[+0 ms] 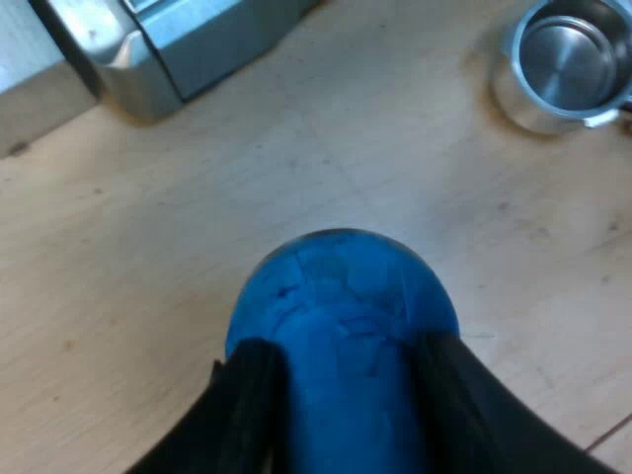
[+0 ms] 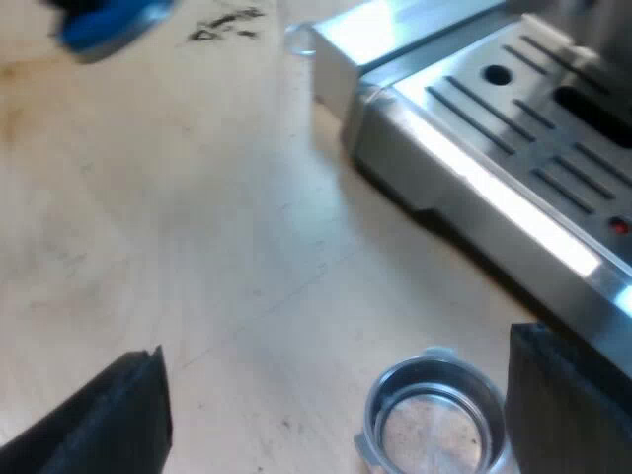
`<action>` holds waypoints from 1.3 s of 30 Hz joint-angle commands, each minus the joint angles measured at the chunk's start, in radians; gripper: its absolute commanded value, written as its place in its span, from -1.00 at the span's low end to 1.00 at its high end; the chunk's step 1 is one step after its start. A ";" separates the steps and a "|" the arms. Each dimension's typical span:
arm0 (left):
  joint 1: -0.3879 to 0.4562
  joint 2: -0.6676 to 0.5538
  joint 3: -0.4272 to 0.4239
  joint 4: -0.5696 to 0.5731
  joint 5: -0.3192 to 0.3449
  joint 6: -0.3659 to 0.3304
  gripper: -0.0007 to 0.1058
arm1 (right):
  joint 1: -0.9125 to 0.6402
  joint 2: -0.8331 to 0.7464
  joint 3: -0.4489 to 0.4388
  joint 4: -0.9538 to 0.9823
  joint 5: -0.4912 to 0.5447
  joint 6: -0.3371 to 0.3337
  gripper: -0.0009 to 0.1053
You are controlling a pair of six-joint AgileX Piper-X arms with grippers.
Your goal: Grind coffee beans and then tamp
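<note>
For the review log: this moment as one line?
left hand: shut on tamper | right hand: open over holder | holder: on table by machine

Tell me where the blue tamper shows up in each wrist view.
Left wrist view: blue tamper gripped between the left gripper's fingers, over the wooden table.
Right wrist view: blue tamper far across the table, by dark marks.
Shared landmark: the metal holder beside the espresso machine.

dark marks (image 2: 227, 24) on the table (image 2: 197, 247), perhaps writing, cannot be read.
</note>
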State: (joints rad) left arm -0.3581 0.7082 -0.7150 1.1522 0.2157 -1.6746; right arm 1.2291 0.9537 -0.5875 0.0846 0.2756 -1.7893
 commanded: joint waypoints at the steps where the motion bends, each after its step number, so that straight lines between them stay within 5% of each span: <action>1: -0.011 -0.004 -0.014 0.000 0.036 -0.026 -0.97 | -0.004 -0.006 0.045 -0.026 0.018 0.048 0.33; 6: -0.099 0.007 -0.056 -0.005 0.036 -0.027 -0.97 | -0.004 -0.046 0.153 -0.123 0.020 0.110 0.33; 18: -0.330 0.153 -0.168 -0.012 0.012 -0.027 -0.97 | -0.002 -0.144 0.353 -0.283 0.027 0.110 0.33; 39: -0.488 0.572 -0.313 -0.137 -0.091 0.064 -0.97 | -0.002 -0.149 0.369 -0.289 0.027 0.110 0.33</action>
State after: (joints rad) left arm -0.8429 1.2604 -1.0179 1.0338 0.1436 -1.6160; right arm 1.2291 0.8118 -0.2180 -0.2006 0.3012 -1.6776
